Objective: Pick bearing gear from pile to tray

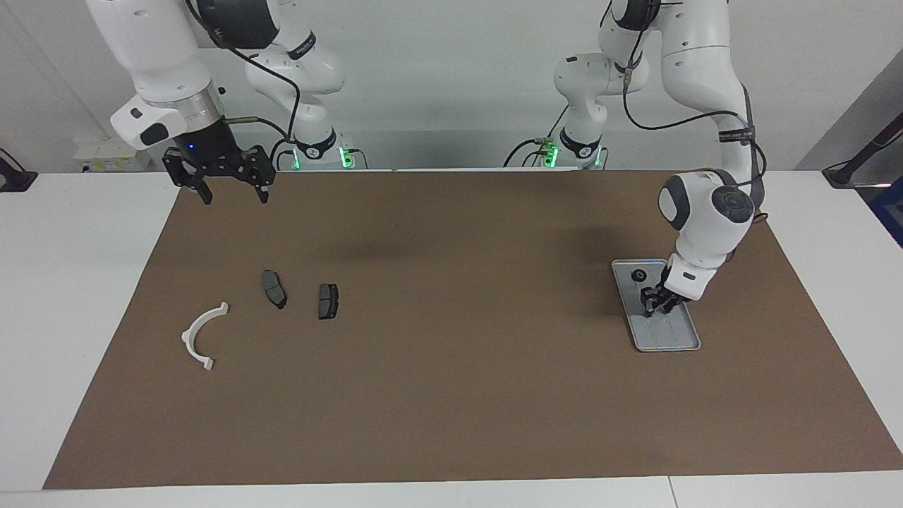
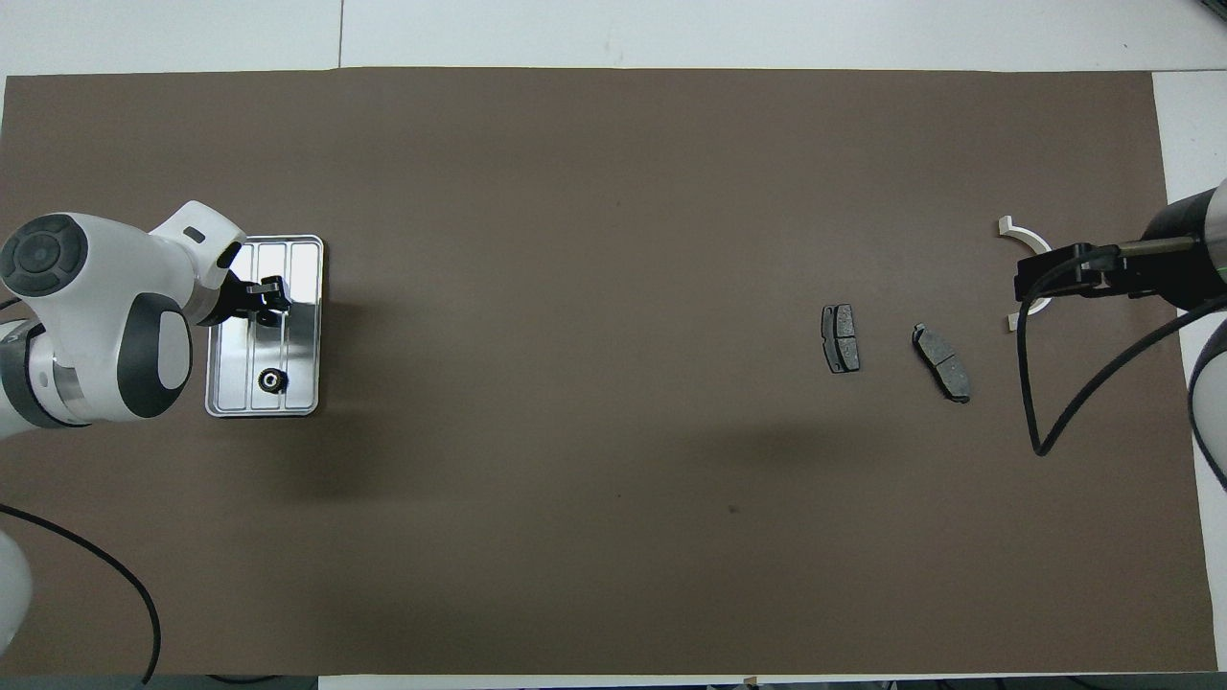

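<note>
Overhead view first: the left pincer (image 2: 271, 299) is low over the silver tray (image 2: 309, 326), which sits at the left arm's end of the counter (image 2: 613, 29). I cannot tell if this pincer holds a small black part or has just let one go. One small black round gear (image 2: 272, 380) already lies in the tray, at the end nearer to the robots than the pincer. The tray's long side runs away from the robots, so I think the pincer can lift straight up and miss the rim. Going across the brown mat (image 2: 575, 527), two dark brake pads (image 2: 841, 337) lie side by side, and a white curved piece (image 2: 1018, 230) lies farther from the robots than they do. The right pincer (image 1: 231, 189) is wide open and holds nothing, waiting up in the air over the mat's edge. It is the nearer one to these parts. I can read no words anywhere.
</note>
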### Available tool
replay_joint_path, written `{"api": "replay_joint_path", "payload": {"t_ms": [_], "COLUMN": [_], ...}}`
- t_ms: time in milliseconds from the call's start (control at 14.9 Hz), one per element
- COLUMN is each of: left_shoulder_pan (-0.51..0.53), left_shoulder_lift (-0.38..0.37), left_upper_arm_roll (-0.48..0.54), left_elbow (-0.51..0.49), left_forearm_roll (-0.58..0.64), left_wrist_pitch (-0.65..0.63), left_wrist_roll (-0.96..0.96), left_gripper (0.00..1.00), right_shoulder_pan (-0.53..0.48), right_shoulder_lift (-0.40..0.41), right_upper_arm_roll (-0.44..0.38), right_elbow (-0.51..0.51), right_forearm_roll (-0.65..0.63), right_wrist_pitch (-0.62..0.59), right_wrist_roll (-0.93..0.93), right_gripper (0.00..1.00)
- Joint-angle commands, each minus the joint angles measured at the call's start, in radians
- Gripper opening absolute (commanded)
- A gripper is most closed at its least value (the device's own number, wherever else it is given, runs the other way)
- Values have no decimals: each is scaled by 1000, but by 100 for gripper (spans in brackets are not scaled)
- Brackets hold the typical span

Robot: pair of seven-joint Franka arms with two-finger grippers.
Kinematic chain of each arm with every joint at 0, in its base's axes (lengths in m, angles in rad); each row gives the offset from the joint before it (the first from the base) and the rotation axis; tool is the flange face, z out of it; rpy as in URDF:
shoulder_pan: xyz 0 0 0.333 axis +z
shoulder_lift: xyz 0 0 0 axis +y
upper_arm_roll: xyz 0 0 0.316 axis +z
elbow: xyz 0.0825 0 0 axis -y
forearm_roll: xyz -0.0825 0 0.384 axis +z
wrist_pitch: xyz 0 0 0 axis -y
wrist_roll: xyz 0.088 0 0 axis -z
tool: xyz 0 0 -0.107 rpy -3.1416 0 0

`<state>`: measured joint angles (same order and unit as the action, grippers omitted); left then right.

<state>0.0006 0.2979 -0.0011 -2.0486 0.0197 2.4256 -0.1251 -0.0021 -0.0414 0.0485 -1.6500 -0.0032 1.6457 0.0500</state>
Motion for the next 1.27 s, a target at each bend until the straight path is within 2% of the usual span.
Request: {"api": "replay_joint_path", "payload": {"t_ms": [0,67,335,602,803,937,1071,1205], "left_shoulder_pan": [-2,1,45,76,91,98,94,96], "left_shoulder_lift": [-19,-28,-124,-213,-322,-396,-427,-436], "left_upper_arm_roll": [10,12,12,18,18,18,13,16], "left_elbow": [-7,4,94,99,90,96,131,201], "left_forearm_roll": [-6,-6,-6,-6,-6,-4,-3,-4], "left_wrist_pitch": [-5,-38,-244,-275,-471,-557,-632,-785], "left_wrist_roll": [-13,-14,-8,-11,-7,2,5,30], "left_gripper": [91,100,100,100,100,100,100,100], "right_shoulder_pan": [-4,-4,-2,4,4,4,4,2], "right_shoulder_lift": [-23,-23,-23,-23,-23,-23,-23,-23], "right_upper_arm_roll": [1,1,1,1,1,1,1,1], "right_elbow": [-22,-22,-22,-22,-22,-22,-22,-22], "right_forearm_roll": [23,23,23,23,23,23,23,23], "right_wrist_pitch": [-6,-6,-6,-6,-6,-6,-6,-6], "right_wrist_roll": [-22,-22,-22,-22,-22,-22,-22,-22], "right_gripper": [100,100,100,100,100,100,100,100]}}
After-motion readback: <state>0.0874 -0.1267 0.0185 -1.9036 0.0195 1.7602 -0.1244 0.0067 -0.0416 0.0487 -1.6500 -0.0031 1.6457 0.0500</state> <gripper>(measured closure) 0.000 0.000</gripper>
